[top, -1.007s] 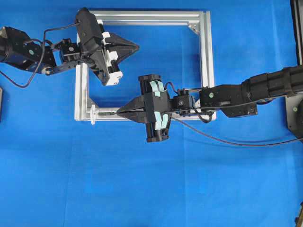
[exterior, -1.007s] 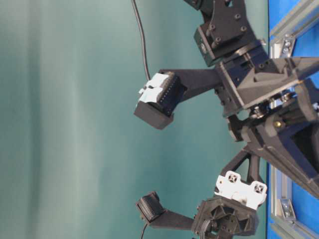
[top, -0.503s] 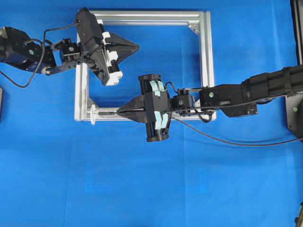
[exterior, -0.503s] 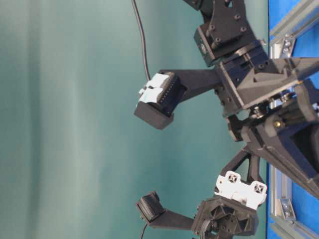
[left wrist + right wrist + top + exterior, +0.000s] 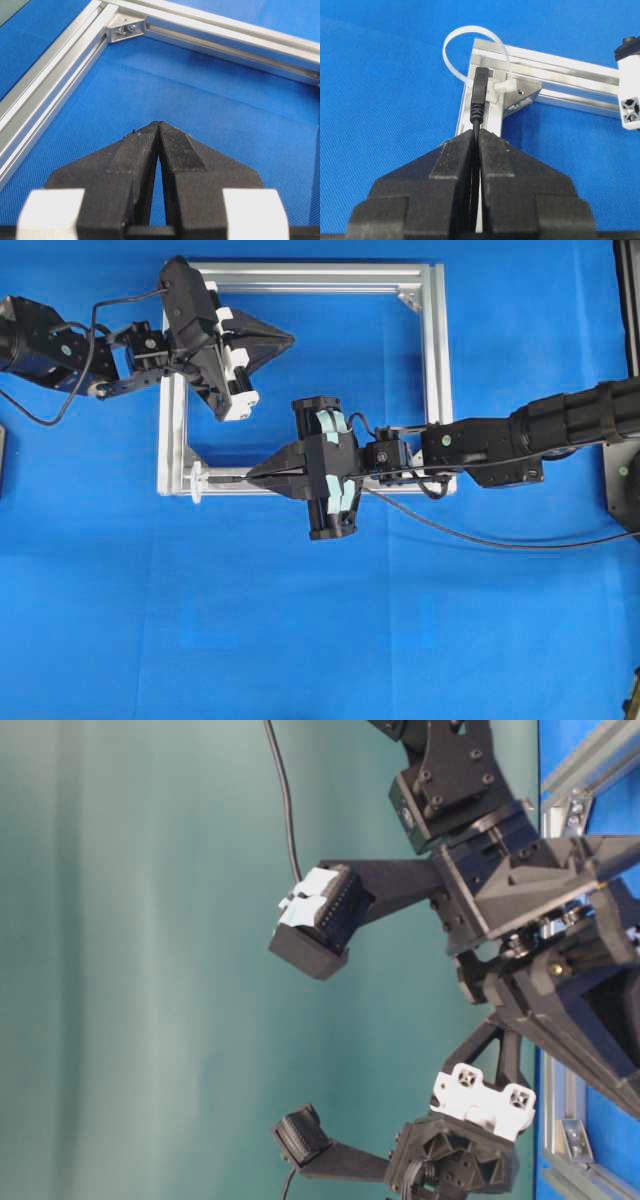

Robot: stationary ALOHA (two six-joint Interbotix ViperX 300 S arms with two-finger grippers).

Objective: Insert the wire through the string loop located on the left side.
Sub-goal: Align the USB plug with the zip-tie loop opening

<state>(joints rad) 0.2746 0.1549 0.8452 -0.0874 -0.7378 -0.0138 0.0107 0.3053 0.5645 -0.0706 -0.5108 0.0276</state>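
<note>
At lower left of the frame corner, right gripper (image 5: 252,478) is clamped on the wire (image 5: 479,90), plug just short of the string loop (image 5: 476,46); left gripper (image 5: 159,126) closed, empty; push straight & slow w/o sagging.

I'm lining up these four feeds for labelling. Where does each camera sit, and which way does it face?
Overhead: looks straight down on the frame; both arms show.
Table-level: low, side-on and rotated; both arms' upper parts show.
Left wrist: behind the shut left gripper, facing a frame corner.
Right wrist: behind the right gripper, shut on the wire, facing the string loop.
Overhead and right wrist share loop, wire and frame corner.
</note>
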